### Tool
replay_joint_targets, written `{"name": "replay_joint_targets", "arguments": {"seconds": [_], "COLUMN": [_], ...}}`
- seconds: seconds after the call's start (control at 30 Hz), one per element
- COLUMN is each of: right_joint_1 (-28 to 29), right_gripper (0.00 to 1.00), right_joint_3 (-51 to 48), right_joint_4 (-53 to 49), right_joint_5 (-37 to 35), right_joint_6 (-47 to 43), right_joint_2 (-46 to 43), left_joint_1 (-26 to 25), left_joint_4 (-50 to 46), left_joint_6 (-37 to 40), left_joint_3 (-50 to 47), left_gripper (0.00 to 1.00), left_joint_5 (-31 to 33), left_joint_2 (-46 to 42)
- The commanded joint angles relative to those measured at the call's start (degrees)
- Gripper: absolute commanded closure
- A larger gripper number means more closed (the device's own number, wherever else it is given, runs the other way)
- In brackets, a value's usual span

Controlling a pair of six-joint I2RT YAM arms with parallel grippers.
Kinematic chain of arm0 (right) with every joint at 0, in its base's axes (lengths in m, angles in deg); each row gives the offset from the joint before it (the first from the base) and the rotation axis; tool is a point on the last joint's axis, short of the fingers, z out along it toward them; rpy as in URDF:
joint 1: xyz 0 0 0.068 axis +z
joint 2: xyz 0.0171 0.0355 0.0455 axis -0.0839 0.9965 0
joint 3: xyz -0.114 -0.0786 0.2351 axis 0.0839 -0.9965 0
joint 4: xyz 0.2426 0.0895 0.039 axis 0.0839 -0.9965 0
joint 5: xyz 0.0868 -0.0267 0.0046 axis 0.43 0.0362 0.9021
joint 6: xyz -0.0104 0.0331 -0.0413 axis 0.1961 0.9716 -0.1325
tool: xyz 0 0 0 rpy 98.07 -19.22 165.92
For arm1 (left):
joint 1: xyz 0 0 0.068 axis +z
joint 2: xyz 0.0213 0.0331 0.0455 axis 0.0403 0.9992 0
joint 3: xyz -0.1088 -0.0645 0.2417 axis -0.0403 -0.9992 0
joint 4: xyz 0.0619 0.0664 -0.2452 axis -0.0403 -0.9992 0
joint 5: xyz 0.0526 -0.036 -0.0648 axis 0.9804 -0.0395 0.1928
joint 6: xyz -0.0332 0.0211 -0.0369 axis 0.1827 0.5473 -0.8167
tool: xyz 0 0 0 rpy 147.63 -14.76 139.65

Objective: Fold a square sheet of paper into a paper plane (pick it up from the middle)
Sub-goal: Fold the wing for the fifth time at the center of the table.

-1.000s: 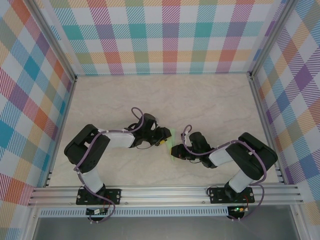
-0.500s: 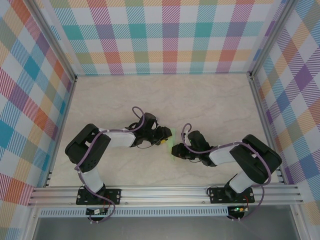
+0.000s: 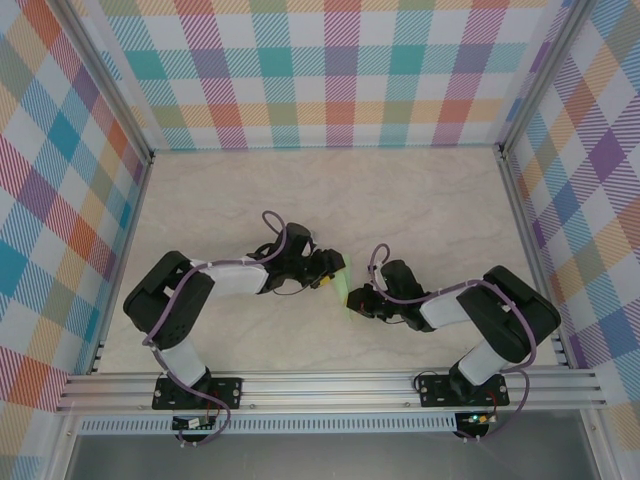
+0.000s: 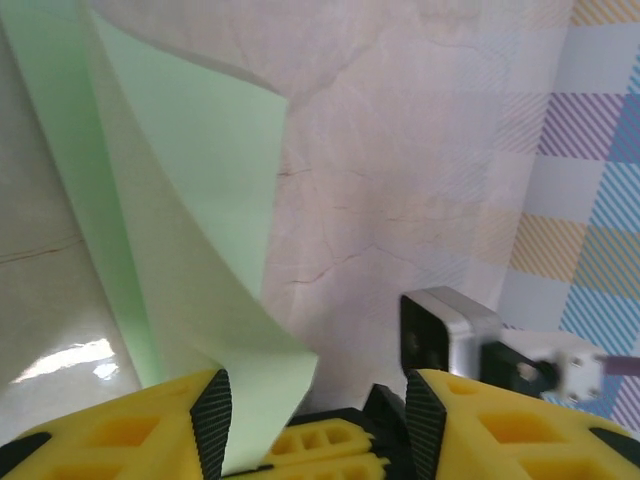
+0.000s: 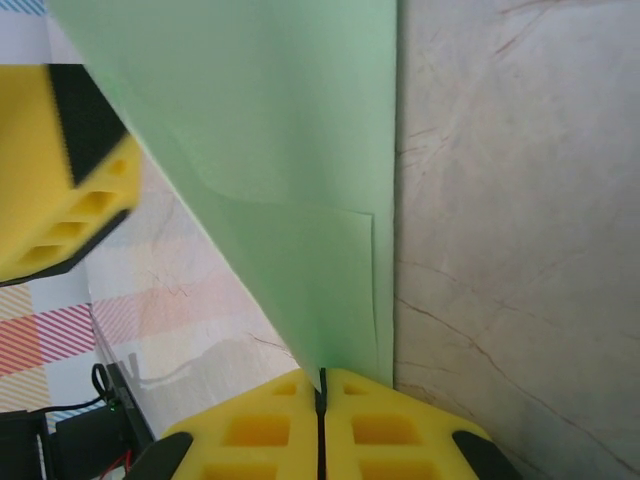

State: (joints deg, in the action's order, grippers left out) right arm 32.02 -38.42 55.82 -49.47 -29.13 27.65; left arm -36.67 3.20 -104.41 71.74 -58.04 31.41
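Right wrist view: I keep the green sheet of paper (image 5: 270, 140) clamped in my right gripper (image 5: 322, 385), rising toward twelve o'clock, likely steadying it while my left gripper (image 4: 312, 405) straddles it, jaws apart.

We see bright, even light, only soft shadows. One glare patch on the surface (image 4: 330, 200), near left in the left wrist view. Left tool (image 4: 313, 405) slightly out of focus close up.

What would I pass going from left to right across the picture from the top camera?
Left plaid wall → left arm → green sheet of paper → right arm → right plaid wall.
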Motion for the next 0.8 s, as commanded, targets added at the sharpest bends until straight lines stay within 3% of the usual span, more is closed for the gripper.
{"name": "replay_joint_targets", "arguments": {"seconds": [0.0,0.3,0.77], "right_joint_1": [-0.87,-2.39,-2.83], "right_gripper": [0.93,0.93,0.91], "right_joint_3": [-1.76,-1.86,-1.25], "right_joint_4": [2.62,5.60,2.15], "right_joint_5": [1.51,4.51,4.50], "right_joint_6": [2.88,7.71,6.57], "right_joint_2": [1.29,4.39,4.58], "left_joint_1": [-0.47,-0.70,-1.15], "left_joint_4": [-0.72,3.51,11.76], "left_joint_6": [0.89,0.04,-2.46], "left_joint_3": [0.08,-0.69,0.42], "left_gripper": [0.46,0.46,0.45], "left_joint_5": [1.19,-2.30,-5.30], "left_joint_2": [-3.26,-0.80,6.28]}}
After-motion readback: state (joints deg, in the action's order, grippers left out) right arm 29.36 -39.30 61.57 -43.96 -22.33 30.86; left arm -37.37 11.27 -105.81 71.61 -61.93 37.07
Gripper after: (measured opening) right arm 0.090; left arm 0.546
